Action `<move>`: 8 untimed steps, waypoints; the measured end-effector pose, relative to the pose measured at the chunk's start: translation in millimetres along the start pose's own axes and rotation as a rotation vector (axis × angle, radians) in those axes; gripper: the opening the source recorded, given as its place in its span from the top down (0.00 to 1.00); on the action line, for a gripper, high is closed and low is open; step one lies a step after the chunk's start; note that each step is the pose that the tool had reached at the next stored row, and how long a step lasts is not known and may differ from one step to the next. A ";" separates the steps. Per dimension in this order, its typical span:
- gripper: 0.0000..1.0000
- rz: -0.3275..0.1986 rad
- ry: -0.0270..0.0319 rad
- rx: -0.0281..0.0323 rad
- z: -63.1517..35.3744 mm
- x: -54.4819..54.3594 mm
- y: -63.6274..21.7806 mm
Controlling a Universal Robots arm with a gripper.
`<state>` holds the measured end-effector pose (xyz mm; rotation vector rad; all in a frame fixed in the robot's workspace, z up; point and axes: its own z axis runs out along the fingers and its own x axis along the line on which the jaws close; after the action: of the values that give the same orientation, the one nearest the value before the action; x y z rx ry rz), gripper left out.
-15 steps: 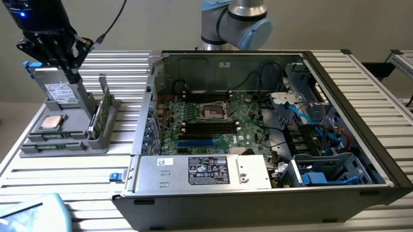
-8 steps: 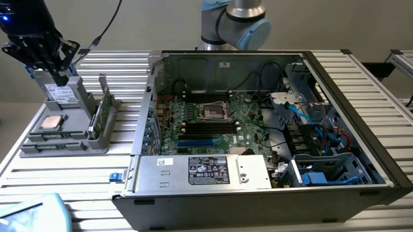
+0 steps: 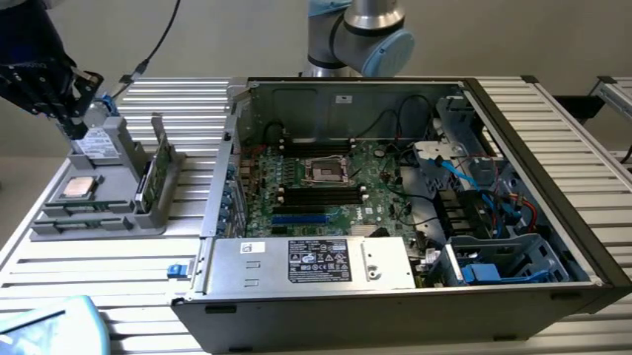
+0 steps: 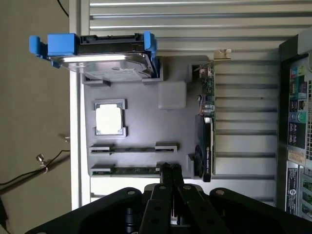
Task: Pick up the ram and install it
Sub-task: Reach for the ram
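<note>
1. While the exterior view takes in the whole open computer case (image 3: 296,111) and its motherboard (image 3: 336,188), the wrist view looks down on the grey parts tray (image 4: 146,117) and lays out what's in it: drive (image 4: 112,66) with blue tabs, silver processor (image 4: 108,119), and a graphics card (image 4: 207,131) standing on edge.
2. The wrist view is also the one that settles the gripper (image 4: 170,169): fingers pressed tight together, nothing between them. The tips line up with one end of the ram (image 4: 131,169), though I honestly can't tell how high above it they are.
3. The ram itself is a thin green stick on its edge in the tray's outermost slot, with a second stick (image 4: 134,148) in the slot next to it, on the processor's side.
4. In the exterior view the gripper (image 3: 71,126) hangs over the tray at the exterior view's left, partly cut off by the frame. The sticks there are just low slivers, no detail. In the wrist view only the fingertips overlap the tray's near edge.
</note>
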<state>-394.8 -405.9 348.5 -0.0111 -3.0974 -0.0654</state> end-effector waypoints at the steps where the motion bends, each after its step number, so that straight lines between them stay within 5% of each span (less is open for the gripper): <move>1: 0.90 0.000 0.0021 0.0000 1.5 2.3 -1.0; 8: 0.90 -0.003 0.0166 0.0000 10.1 11.5 -14.0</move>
<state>-406.8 -419.4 338.3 -0.0065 -3.0808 -0.0653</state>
